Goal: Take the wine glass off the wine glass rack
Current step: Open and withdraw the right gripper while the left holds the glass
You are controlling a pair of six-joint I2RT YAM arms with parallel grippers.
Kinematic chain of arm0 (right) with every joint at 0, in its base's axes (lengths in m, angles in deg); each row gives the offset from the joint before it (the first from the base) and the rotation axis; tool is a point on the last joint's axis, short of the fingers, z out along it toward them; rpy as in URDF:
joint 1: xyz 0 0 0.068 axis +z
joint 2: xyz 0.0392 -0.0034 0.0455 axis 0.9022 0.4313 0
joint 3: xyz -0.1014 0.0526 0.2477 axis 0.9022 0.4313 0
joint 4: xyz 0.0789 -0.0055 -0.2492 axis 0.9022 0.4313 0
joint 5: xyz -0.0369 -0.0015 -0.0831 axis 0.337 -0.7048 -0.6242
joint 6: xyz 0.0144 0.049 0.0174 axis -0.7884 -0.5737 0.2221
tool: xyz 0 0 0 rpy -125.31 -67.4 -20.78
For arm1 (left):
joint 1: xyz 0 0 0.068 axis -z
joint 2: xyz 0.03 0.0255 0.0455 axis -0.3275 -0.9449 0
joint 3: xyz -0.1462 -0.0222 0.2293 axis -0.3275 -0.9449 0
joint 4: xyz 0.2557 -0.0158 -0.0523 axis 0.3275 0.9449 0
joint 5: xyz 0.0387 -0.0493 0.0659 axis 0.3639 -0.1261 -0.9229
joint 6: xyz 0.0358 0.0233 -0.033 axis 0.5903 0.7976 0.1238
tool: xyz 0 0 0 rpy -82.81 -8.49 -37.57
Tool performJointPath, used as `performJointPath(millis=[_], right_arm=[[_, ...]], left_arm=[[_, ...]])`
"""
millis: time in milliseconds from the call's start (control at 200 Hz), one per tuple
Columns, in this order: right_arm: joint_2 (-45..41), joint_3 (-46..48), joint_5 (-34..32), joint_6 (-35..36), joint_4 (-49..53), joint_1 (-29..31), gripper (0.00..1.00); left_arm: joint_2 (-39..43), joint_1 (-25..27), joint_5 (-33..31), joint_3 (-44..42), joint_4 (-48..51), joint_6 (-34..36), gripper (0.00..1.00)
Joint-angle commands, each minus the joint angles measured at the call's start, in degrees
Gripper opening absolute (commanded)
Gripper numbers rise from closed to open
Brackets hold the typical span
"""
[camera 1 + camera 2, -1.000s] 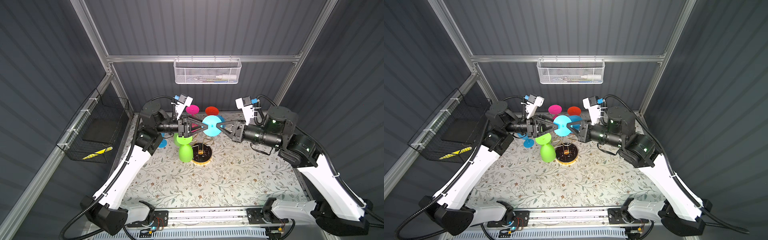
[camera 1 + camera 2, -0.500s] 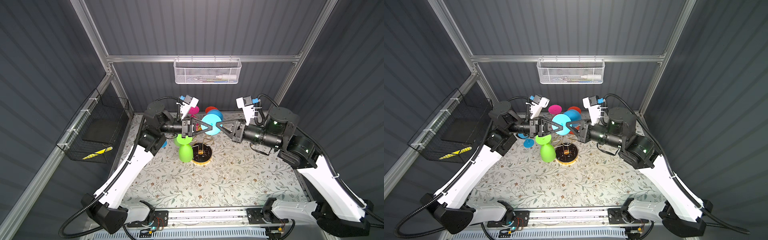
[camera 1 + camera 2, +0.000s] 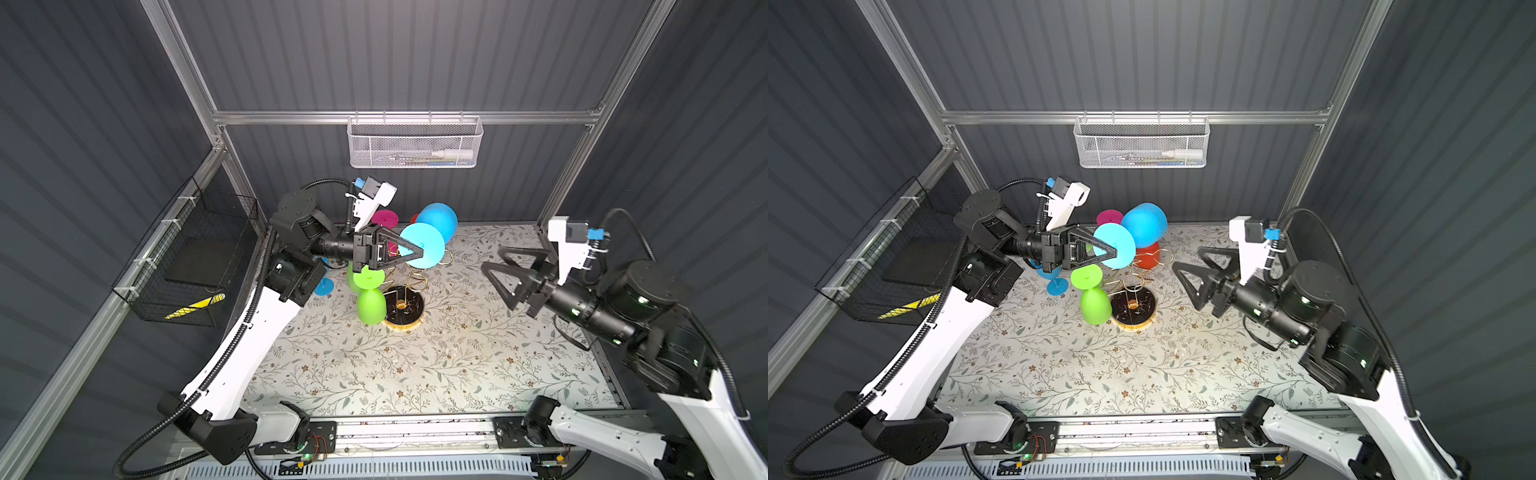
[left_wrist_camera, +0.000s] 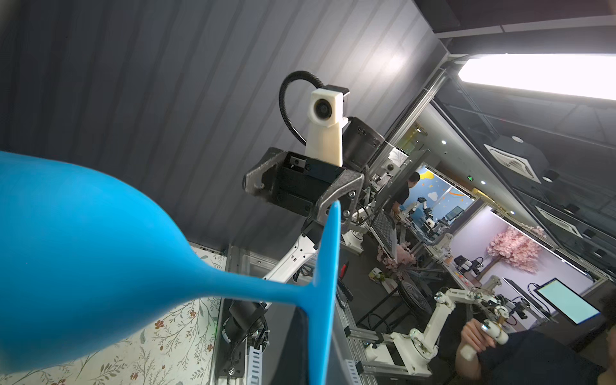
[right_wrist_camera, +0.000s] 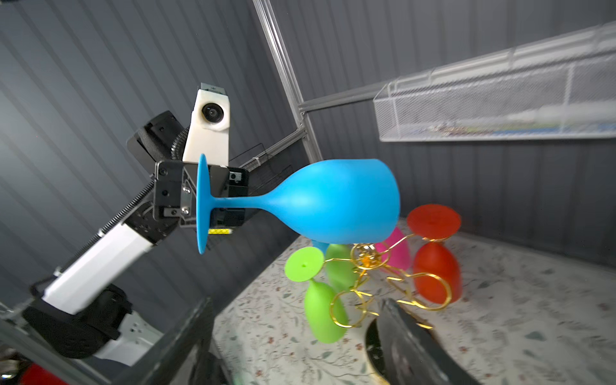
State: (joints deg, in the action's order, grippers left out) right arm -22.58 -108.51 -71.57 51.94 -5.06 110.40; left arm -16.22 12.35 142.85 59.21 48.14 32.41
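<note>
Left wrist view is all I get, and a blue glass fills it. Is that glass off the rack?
Observer: Yes. The blue glass has its stem in no ring of the rack.
Operator: Where does my left tool have it?
Observer: In a top view the left tool is shut on the glass right by its foot.
Operator: What hangs on the rack?
Observer: Green, pink and red glasses, all bowl down.
</note>
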Motion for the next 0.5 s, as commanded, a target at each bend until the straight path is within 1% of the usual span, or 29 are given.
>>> performJointPath(millis=[0,40,190,275,415,495], right_arm=[[-1.5,3.6,-7.5,14.4,-5.4,-0.1,0.87],[-1.6,4.5,-8.4,18.4,-6.0,-0.1,0.91],[0.1,8.9,-9.4,31.2,-15.3,-0.1,0.98],[1.1,11.9,-7.0,38.0,-20.6,-0.1,0.99],[3.1,14.5,-3.1,46.1,-25.7,-0.2,0.99],[4.5,14.3,-0.7,47.9,-27.0,-1.0,0.99]], left_arm=[[-1.3,-0.1,2.7,3.2,4.0,2.1,0.00],[-1.5,-0.1,2.7,3.3,4.3,2.0,0.00],[-2.3,-0.2,2.3,3.7,5.6,2.6,0.00],[-2.7,-0.4,2.4,3.8,5.8,2.4,0.00],[-2.9,-0.7,2.6,4.3,6.1,2.4,0.00],[-3.2,-0.7,2.7,4.6,6.4,2.3,0.00]])
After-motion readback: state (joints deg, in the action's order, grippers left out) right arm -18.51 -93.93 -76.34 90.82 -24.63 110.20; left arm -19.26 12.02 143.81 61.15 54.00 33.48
